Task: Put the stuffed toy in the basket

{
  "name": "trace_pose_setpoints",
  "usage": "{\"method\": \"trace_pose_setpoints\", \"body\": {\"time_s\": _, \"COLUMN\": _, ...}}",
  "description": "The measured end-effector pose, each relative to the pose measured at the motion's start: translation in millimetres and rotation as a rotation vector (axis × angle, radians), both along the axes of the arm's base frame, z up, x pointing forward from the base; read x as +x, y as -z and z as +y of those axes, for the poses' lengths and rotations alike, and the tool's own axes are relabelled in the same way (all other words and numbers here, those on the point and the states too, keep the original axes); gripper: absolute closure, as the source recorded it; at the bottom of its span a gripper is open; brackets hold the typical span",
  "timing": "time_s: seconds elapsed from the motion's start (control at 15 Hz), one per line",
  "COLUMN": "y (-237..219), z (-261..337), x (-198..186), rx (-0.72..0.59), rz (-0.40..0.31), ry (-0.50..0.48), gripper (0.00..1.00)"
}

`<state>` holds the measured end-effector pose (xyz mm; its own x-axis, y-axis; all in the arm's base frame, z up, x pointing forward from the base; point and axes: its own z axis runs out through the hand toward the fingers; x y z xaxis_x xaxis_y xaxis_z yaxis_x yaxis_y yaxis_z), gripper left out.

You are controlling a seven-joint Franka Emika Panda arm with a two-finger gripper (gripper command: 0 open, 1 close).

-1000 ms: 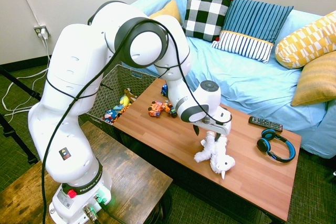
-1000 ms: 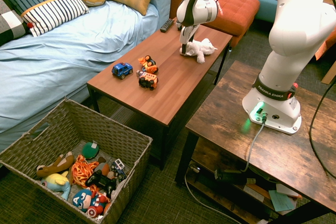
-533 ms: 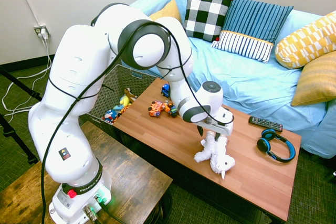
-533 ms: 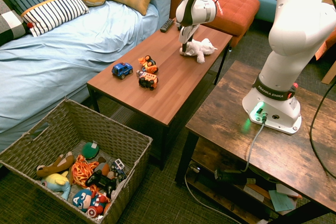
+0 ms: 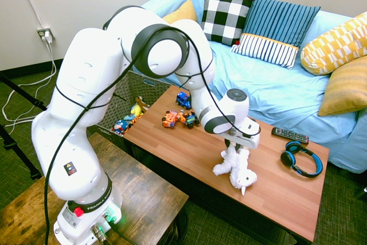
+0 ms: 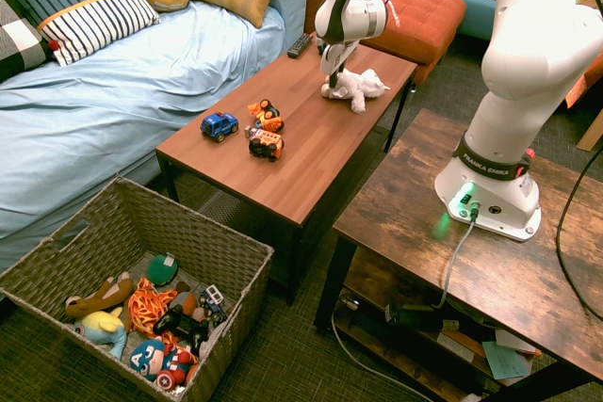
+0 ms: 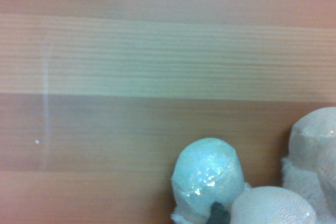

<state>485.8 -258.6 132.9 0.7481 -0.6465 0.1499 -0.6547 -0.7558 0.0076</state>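
In the first exterior view, going from left to right, the basket [image 5: 133, 93] stands on the floor behind the arm and already holds several small toys. Next comes the wooden worktop [image 5: 195, 159], with some toy cars [image 5: 178, 119] near its left end. Further right the claw [image 5: 237, 148] points straight down, and its two fingers are pressed together on one upper limb of the stuffed toy [image 5: 235, 167]. The rest of the toy hangs and lies on the worktop below the claw, its head with the little horn towards the near edge. At the right end lie blue headphones [image 5: 302, 159] and a remote control [image 5: 289, 135].

I judge the toy to be very light and soft. It will bend and swing when it is lifted, and it cannot break. A thin limb can slip out of the fingers, so a hold on the thicker body seems safer to me. The basket is well apart from the toy, past the far end of the worktop.
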Motion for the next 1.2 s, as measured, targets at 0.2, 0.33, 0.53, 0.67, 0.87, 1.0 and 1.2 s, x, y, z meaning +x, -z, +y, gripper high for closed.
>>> {"method": "trace_pose_setpoints", "body": {"time_s": 0.2, "y": -38.2, "z": 9.1, "x": 17.8, "rx": -0.014, "rz": -0.024, "ry": -0.002, "gripper": 1.0}}
{"method": "trace_pose_setpoints", "body": {"time_s": 0.33, "y": -71.7, "z": 29.3, "x": 35.2, "rx": -0.029, "rz": -0.04, "ry": -0.007, "gripper": 1.0}}
{"method": "trace_pose_setpoints", "body": {"time_s": 0.53, "y": -114.4, "z": 87.3, "x": 69.2, "rx": -0.034, "rz": -0.074, "ry": -0.023, "gripper": 1.0}}
{"method": "trace_pose_setpoints", "body": {"time_s": 0.67, "y": -133.8, "z": 137.4, "x": 90.9, "rx": -0.037, "rz": -0.097, "ry": -0.039, "gripper": 1.0}}
{"method": "trace_pose_setpoints", "body": {"time_s": 0.87, "y": -154.8, "z": 215.4, "x": 117.7, "rx": -0.036, "rz": -0.135, "ry": -0.041, "gripper": 1.0}}
{"method": "trace_pose_setpoints", "body": {"time_s": 1.0, "y": -161.7, "z": 259.3, "x": 125.4, "rx": -0.031, "rz": -0.155, "ry": -0.024, "gripper": 1.0}}
{"method": "trace_pose_setpoints", "body": {"time_s": 1.2, "y": -159.7, "z": 335.6, "x": 124.0, "rx": -0.024, "rz": -0.166, "ry": -0.002, "gripper": 1.0}}
